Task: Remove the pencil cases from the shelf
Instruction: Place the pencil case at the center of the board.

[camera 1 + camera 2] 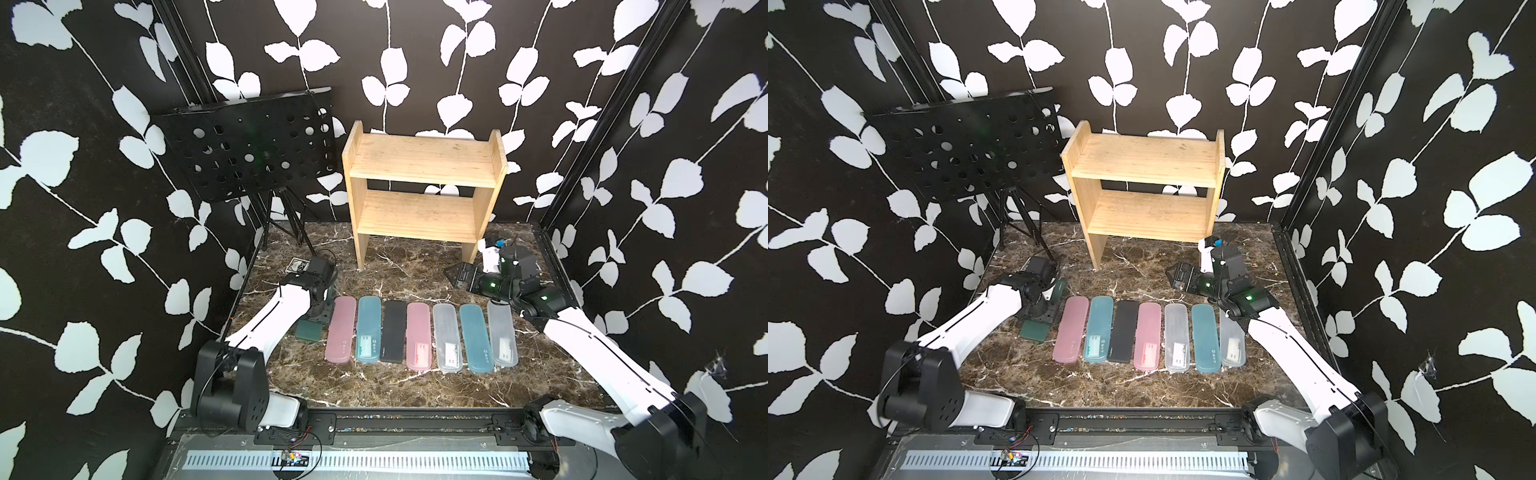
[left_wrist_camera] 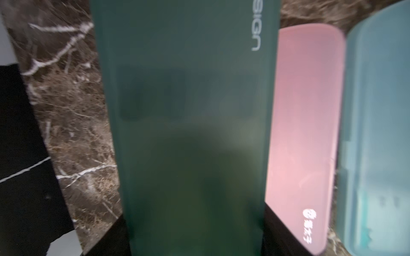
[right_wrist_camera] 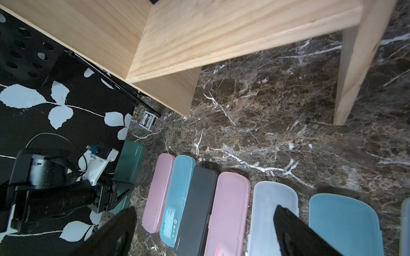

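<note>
Left gripper [image 1: 322, 316]: we'd say clamped on the dark green slim plastic pencil case [image 1: 309, 331]
Long axis: parallel, just beside the pink plastic case [image 1: 341, 330]
Right gripper [image 3: 204, 209]: wide open, empty

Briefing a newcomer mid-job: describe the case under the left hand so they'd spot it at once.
Start at the light wooden two-tier shelf at the back of the dark marble table; a row of slim plastic pencil cases lies before it. At the row's end, under the left hand, is the dark green plastic pencil case, beside a pink case and the row's only green one.
</note>
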